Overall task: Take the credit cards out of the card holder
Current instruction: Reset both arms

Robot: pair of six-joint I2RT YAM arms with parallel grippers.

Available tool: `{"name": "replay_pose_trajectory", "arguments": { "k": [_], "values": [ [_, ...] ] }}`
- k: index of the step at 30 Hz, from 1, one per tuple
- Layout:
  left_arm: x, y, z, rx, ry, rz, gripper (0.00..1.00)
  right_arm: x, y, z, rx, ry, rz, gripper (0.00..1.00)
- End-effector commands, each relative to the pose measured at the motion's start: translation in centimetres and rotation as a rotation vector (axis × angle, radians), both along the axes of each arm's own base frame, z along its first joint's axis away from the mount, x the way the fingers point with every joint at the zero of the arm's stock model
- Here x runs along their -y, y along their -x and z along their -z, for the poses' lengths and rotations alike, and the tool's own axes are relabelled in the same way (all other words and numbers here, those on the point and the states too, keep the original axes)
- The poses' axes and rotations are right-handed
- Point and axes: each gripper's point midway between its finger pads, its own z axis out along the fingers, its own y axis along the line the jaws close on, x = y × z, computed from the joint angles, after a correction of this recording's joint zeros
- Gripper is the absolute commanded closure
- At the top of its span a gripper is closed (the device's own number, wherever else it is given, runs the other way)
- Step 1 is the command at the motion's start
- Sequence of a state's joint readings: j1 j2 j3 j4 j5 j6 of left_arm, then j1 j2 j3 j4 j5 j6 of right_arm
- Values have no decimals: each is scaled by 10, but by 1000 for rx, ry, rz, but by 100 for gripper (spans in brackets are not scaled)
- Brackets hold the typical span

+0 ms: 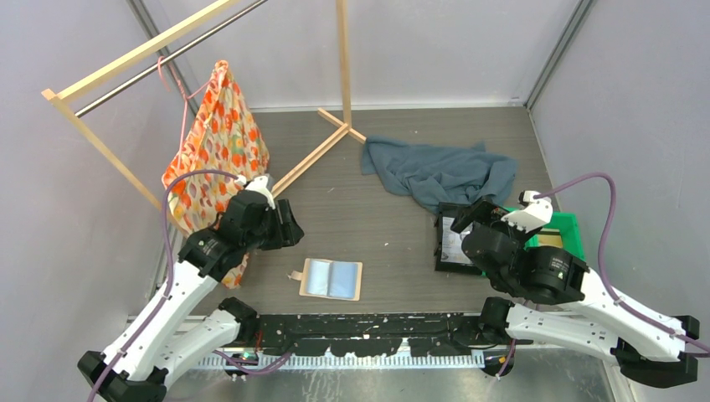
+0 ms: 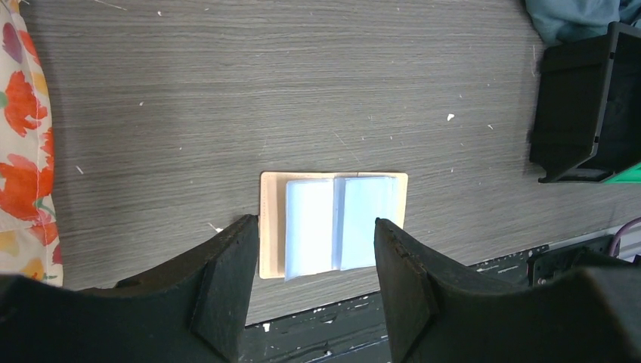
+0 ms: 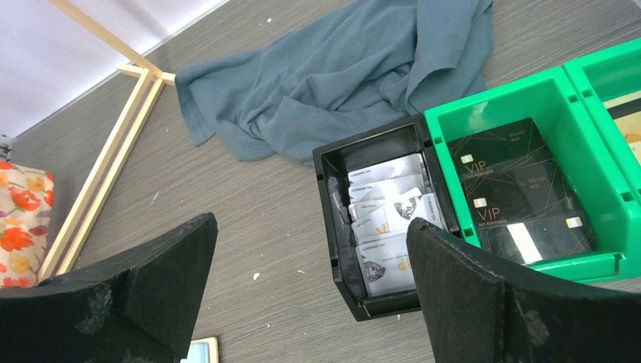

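The card holder (image 1: 331,279) lies open and flat on the table near the front edge, tan with pale blue-grey pockets; it also shows in the left wrist view (image 2: 332,223). No dark card shows in its pockets. Dark grey credit cards (image 3: 514,189) with pale "VIP" print lie in the green bin (image 3: 563,94). My left gripper (image 1: 283,224) is open and empty, above and to the left of the holder; in its wrist view (image 2: 316,227) the holder sits between the fingertips. My right gripper (image 1: 469,219) is open and empty over the black tray; it also shows in its wrist view (image 3: 310,227).
A black tray (image 3: 332,219) with several silver cards stands left of the green bin (image 1: 559,224). A blue-grey cloth (image 1: 439,172) lies behind them. An orange flowered bag (image 1: 219,142) hangs from a wooden rack (image 1: 343,59) at the back left.
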State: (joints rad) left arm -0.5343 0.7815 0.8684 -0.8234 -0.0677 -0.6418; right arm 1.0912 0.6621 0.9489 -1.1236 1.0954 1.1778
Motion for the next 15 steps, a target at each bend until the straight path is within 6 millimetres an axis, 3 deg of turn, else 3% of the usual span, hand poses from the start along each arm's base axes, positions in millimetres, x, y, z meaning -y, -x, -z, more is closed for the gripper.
{"name": "replay_pose_trajectory", "arguments": {
  "k": [1, 15],
  "values": [
    [4, -6, -3, 22, 7, 16, 41, 2, -5, -5, 35, 2, 40, 0],
    [4, -7, -2, 25, 2, 15, 41, 1, -6, -3, 36, 2, 49, 0]
  ]
}}
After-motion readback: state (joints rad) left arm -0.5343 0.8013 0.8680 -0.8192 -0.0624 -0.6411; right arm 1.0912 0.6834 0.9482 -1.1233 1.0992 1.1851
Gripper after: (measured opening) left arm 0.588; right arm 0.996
